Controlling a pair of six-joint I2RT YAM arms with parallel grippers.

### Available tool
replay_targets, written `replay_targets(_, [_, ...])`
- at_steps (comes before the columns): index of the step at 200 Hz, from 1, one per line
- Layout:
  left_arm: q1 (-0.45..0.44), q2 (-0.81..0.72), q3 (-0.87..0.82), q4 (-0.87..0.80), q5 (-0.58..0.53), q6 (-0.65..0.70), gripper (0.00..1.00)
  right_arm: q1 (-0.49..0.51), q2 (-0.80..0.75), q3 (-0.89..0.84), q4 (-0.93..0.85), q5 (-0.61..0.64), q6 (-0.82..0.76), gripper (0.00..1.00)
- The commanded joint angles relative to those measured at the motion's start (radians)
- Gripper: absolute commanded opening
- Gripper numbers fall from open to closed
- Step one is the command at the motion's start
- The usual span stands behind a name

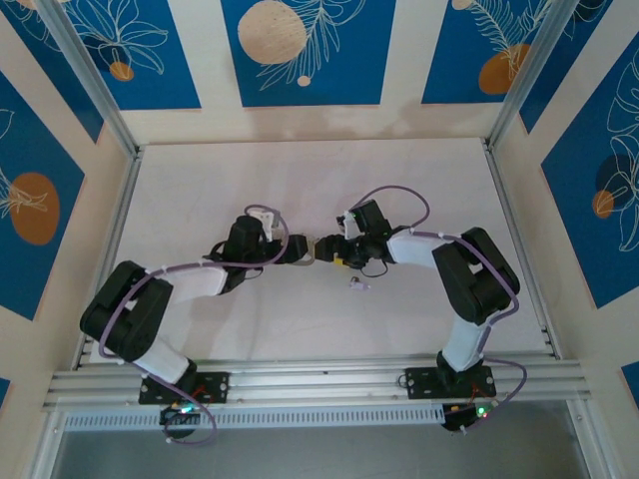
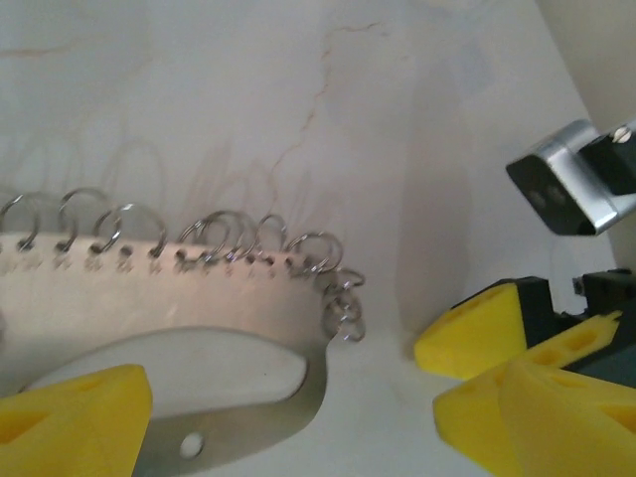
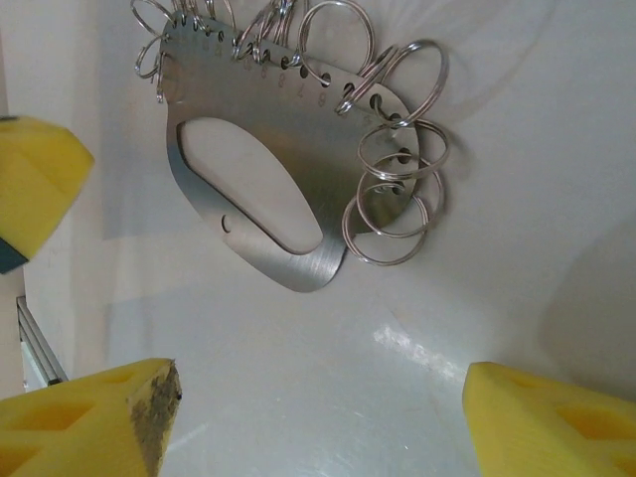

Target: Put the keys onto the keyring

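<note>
The keyring (image 3: pixel 260 149) is a flat brushed-metal oval plate with a long cut-out and several thin wire rings along one edge. It lies on the white table between my two grippers (image 1: pixel 317 248). My left gripper (image 2: pixel 293 402) stands open around it: one yellow fingertip (image 2: pixel 75 417) overlaps the plate's corner (image 2: pixel 258 422) and the other is well off to the right. My right gripper (image 3: pixel 320 383) is open just short of the plate's rounded end, with only bare table between its fingers. One tiny silvery-lilac key (image 1: pixel 356 283) lies loose on the table near the right gripper (image 1: pixel 337 251).
Cream walls with blue floral panels and aluminium rails (image 1: pixel 300 377) bound the table (image 1: pixel 300 180). A yellow fingertip of the left gripper (image 3: pixel 35 179) sits beside the keyring. A yellow fingertip (image 2: pixel 477 333) and silver block (image 2: pixel 568 189) of the right arm stand close by.
</note>
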Motion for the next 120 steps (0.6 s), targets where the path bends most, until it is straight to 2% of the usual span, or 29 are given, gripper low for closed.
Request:
replay_targets(1, [-0.001,-0.055,-0.032,0.025,-0.044,-0.018,0.9,0.019,0.022,0.038,0.013,-0.034,0.019,0.76])
replay_targets(120, [-0.001,-0.104,-0.073,-0.003,-0.1,0.009,0.91,0.009,0.119,0.155,-0.026,-0.008,0.0,0.74])
